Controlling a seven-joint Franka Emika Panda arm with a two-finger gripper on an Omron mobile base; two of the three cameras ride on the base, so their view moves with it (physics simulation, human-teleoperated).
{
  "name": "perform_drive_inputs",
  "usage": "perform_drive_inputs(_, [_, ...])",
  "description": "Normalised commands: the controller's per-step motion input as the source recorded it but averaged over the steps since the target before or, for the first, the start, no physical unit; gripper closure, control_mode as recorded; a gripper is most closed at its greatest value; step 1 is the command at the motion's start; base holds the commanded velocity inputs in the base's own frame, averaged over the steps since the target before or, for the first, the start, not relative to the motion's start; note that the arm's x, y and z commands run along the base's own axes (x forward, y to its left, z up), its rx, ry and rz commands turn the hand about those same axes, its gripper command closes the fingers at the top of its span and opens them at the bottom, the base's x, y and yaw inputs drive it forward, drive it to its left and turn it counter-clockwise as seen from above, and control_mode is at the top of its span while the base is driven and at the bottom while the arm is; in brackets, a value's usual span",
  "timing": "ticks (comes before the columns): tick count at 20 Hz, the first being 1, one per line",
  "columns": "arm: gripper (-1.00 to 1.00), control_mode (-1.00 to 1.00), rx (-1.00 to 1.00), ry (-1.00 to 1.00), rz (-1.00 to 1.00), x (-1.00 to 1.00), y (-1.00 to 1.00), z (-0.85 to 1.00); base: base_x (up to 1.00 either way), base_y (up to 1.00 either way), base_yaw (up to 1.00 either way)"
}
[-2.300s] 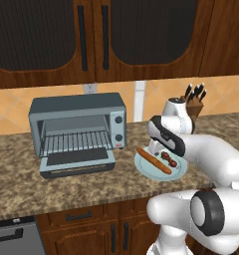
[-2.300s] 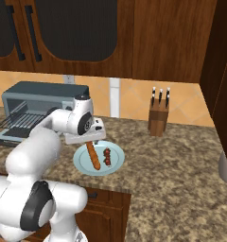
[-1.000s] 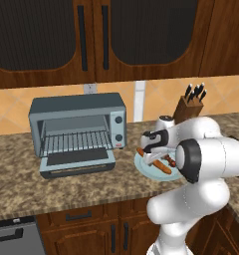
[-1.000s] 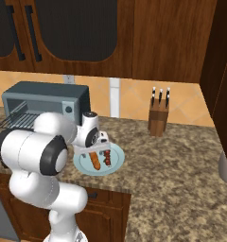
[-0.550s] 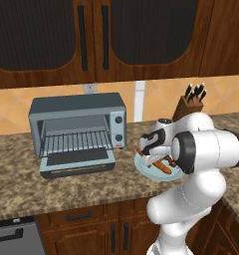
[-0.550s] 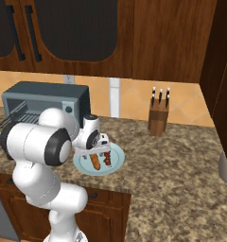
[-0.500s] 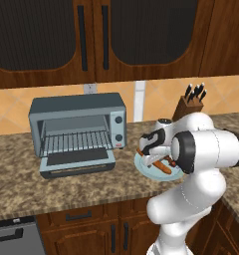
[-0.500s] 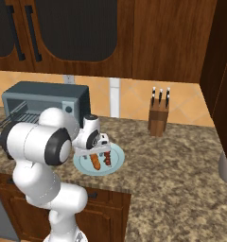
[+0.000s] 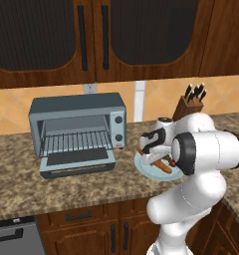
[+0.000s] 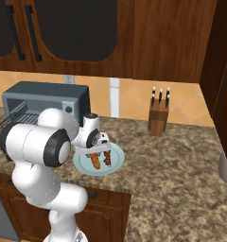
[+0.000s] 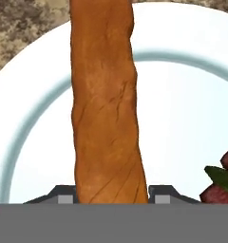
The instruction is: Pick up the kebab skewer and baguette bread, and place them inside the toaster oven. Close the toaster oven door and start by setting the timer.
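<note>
The baguette bread (image 11: 106, 104), a long orange-brown stick, lies on a white plate (image 11: 182, 95) with a pale blue ring. My gripper (image 11: 113, 194) is down over it, and both fingertips (image 11: 66, 195) press against its sides, shut on it. The kebab skewer (image 11: 223, 185), with dark red chunks, lies beside the bread on the same plate. From the base, the gripper (image 10: 93, 150) hovers low over the bread (image 10: 94, 160) and skewer (image 10: 107, 158). The toaster oven (image 9: 76, 124) stands to the left of the plate (image 9: 146, 172), and the toaster oven door (image 9: 79, 162) is dropped open, baring the wire rack.
A wooden knife block (image 9: 191, 102) stands at the back wall, right of the plate. The speckled stone counter (image 10: 181, 165) stretches open to the right. Dark wood cabinets hang above the oven. My own arm (image 10: 39, 146) bulks between the oven and the plate.
The gripper has settled lower onto the plate and its jaws have drawn in from wide open onto the baguette bread. The plate and oven have not moved.
</note>
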Motion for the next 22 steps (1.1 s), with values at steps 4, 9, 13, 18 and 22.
perform_drive_inputs(4, [1.00,-1.00,0.00,0.00,0.04,-0.16,-0.08,0.73,0.00,0.00,0.00])
perform_drive_inputs(9, [1.00,-1.00,-0.02,0.00,0.00,-0.47,0.04,0.95,0.00,0.00,0.00])
perform_drive_inputs(13, [1.00,-1.00,-0.04,0.00,0.00,-0.61,0.22,0.89,0.00,0.00,0.00])
perform_drive_inputs(18, [1.00,-1.00,-0.05,0.00,0.08,-0.34,0.48,0.71,0.00,0.00,0.00])
perform_drive_inputs(22, [1.00,-1.00,-0.07,0.00,0.36,-0.36,0.61,0.34,0.00,0.00,0.00])
